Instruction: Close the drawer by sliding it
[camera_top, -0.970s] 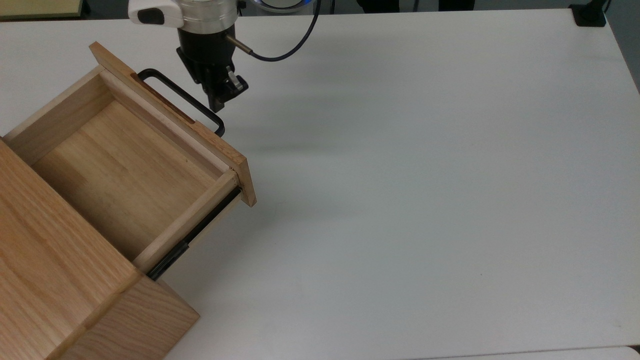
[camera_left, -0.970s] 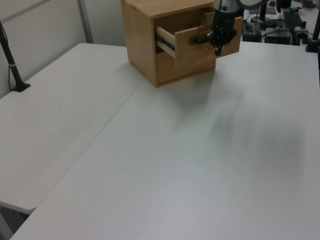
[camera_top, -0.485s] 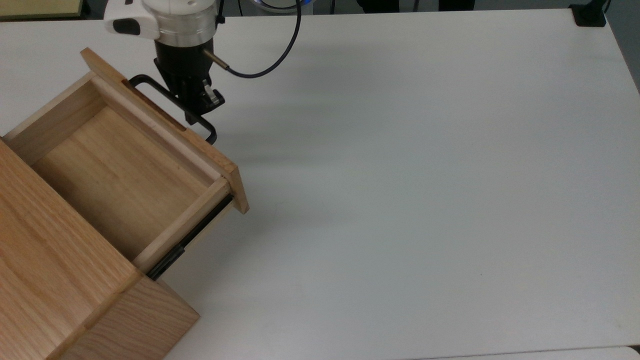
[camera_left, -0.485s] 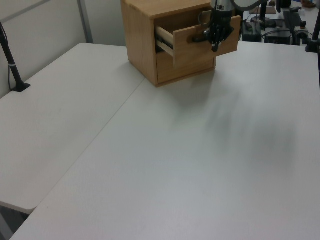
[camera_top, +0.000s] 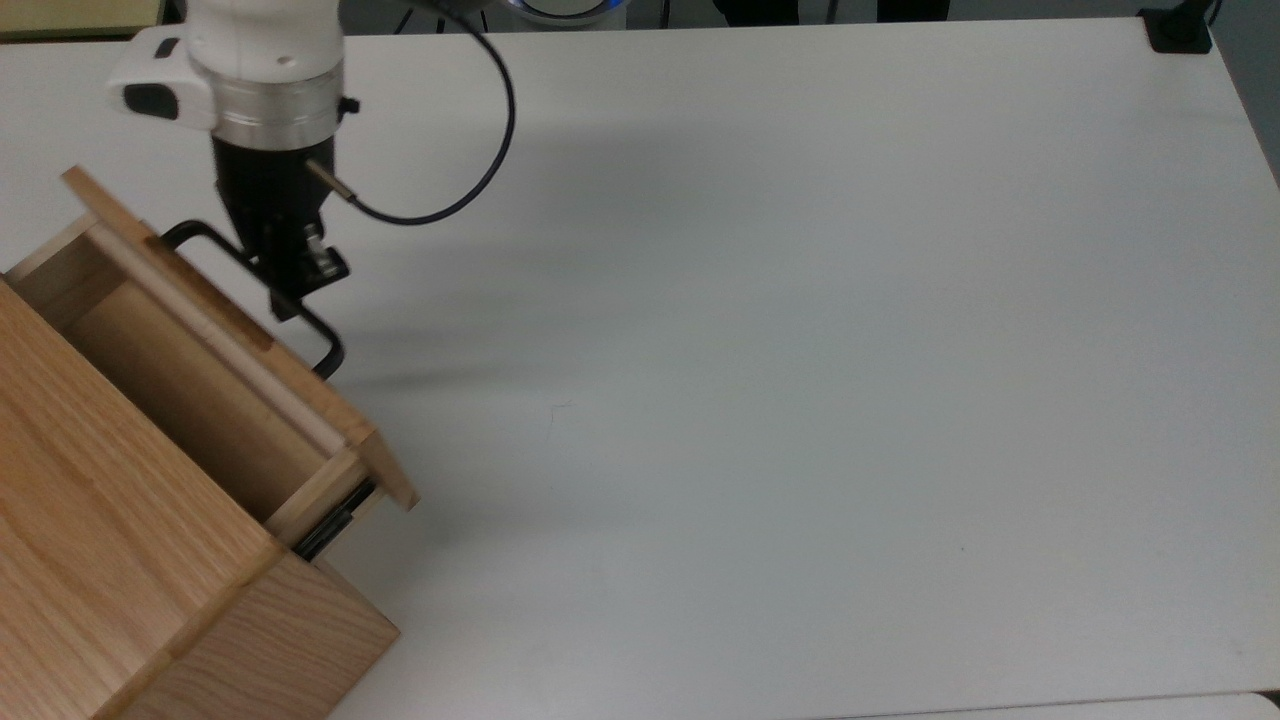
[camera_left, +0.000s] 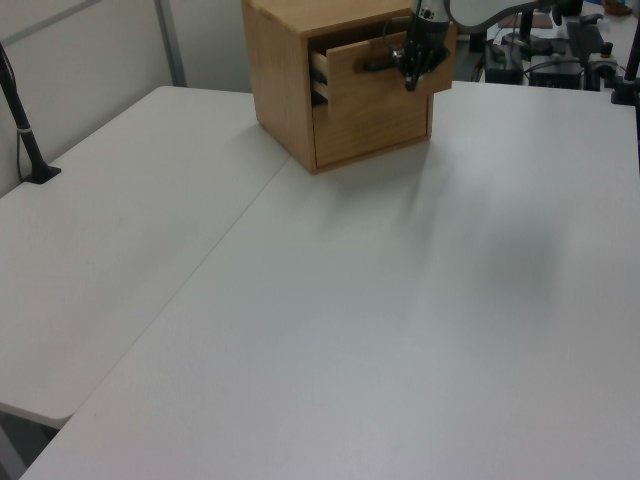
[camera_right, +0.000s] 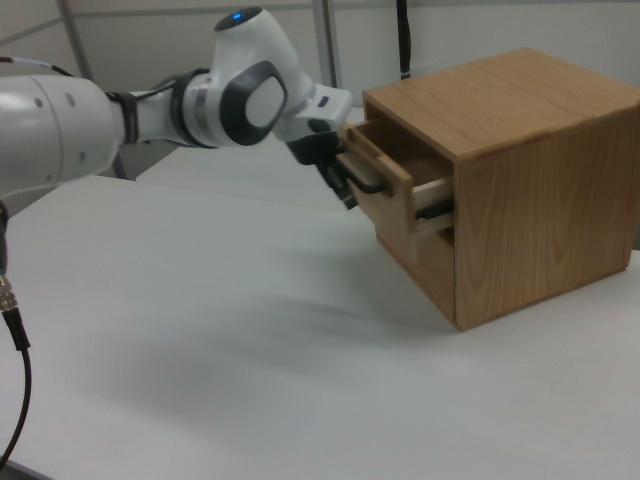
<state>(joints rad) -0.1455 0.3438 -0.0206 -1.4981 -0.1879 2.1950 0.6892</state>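
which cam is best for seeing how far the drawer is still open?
Top view: the drawer is seen from above, with its open interior and side rail exposed between front panel and cabinet. The right view shows the drawer jutting out side-on. The left view shows its front partly covered by the gripper.

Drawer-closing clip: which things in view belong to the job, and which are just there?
Part of the job:
- drawer, partly open
- its black handle
- gripper at that handle
- cabinet housing it

Just there:
- white table
- black cable on the arm
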